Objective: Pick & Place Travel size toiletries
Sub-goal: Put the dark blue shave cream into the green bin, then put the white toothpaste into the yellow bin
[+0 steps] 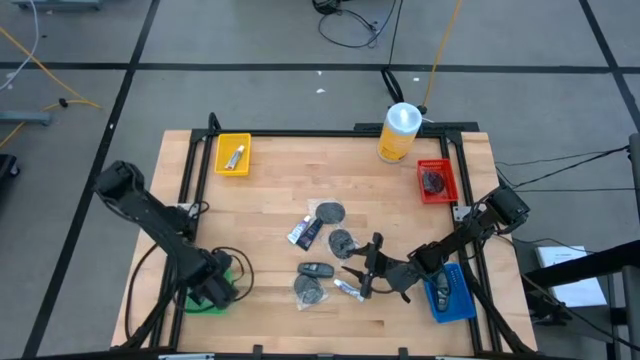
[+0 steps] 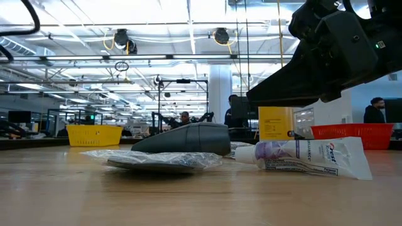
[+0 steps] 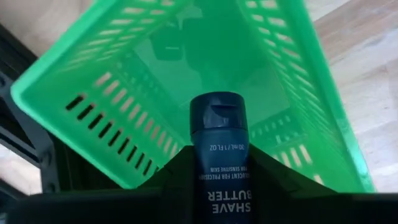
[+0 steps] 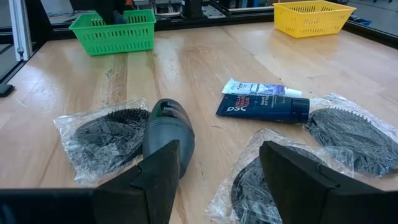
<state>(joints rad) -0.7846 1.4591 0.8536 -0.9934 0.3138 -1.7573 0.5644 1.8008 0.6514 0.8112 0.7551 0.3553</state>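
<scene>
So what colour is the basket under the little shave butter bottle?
Bright green basket, clearest in the left wrist view.

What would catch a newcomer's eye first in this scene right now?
Probably the left gripper poised over the green basket at the table's near left corner, a dark blue shave butter tube between its fingers. Next, the right gripper, open, over the toiletries scattered mid-table, beside a white toothpaste tube.

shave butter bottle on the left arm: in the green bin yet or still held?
Still held. In the left wrist view the shave butter bottle sits between the left end effector fingers, cap aimed into the green bin, not resting inside.
</scene>
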